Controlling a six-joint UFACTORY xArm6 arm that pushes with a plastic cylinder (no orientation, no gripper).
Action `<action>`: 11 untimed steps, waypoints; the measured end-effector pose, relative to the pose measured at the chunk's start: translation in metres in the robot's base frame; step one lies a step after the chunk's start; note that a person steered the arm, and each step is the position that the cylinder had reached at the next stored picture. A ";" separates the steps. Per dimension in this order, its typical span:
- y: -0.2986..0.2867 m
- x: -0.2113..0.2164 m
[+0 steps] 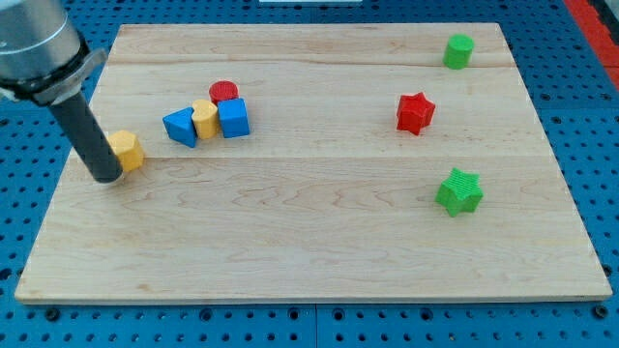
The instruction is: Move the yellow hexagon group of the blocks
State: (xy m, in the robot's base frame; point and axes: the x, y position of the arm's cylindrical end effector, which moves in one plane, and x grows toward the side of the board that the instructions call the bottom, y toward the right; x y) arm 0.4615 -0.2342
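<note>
A yellow hexagon block (128, 150) lies near the view's left edge of the wooden board (319, 242). My tip (105, 178) rests on the board just left of it, touching or almost touching its left side. To the hexagon's right sits a tight cluster: a blue triangle block (181, 127), a yellow block (204, 119), a blue cube (233, 117) and a red cylinder (223, 92) behind them.
A red star block (415, 112) lies right of centre. A green star block (458, 190) lies lower right. A green cylinder (458, 50) stands at the view's top right. The board rests on a blue perforated table (600, 116).
</note>
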 end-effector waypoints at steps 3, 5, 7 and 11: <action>0.024 -0.045; -0.030 -0.054; 0.002 -0.072; -0.003 -0.112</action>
